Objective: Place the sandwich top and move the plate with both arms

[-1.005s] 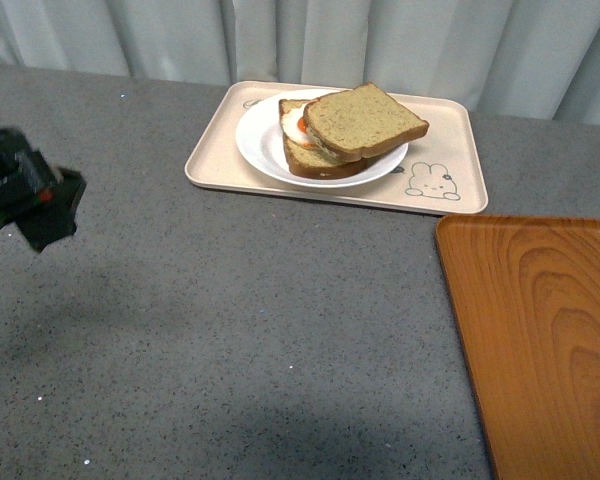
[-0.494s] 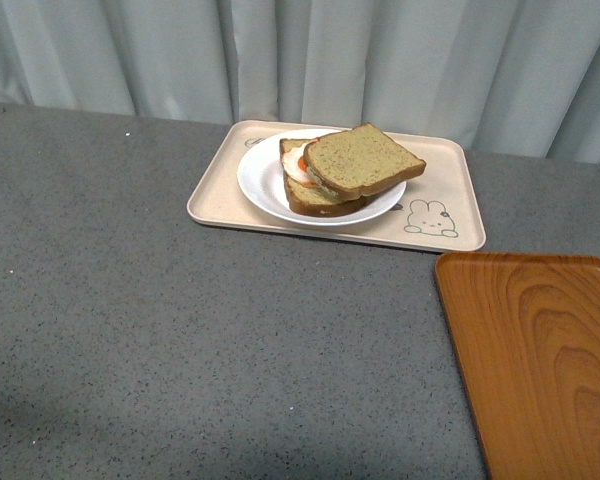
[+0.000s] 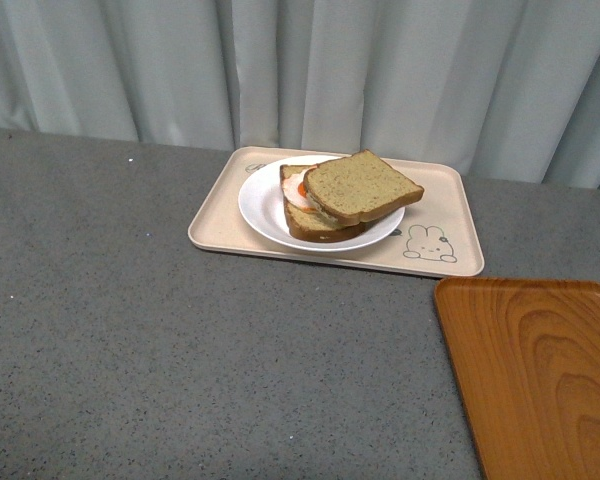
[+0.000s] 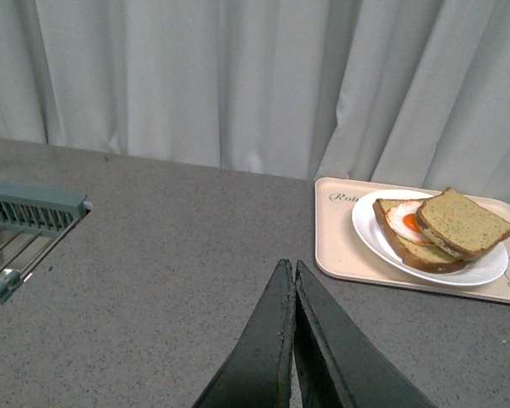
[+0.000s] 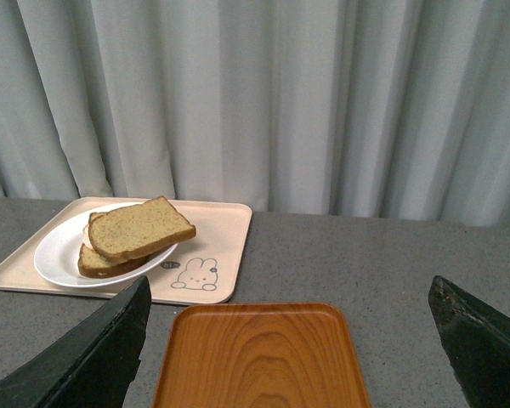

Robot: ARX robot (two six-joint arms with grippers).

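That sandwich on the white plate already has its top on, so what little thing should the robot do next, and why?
Probably bring both arms in toward the plate, one to each side of its rim. The sandwich top already rests, a bit askew, on the egg slice, and the plate sits on the beige tray, untouched. The left tool is shut and would need opening; the right tool is open.

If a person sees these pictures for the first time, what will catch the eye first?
Probably the sandwich top, lying askew over the egg slice on the white plate, which sits in the beige rabbit tray by the curtain. Next, the orange wooden tray, empty, nearer and to the right.
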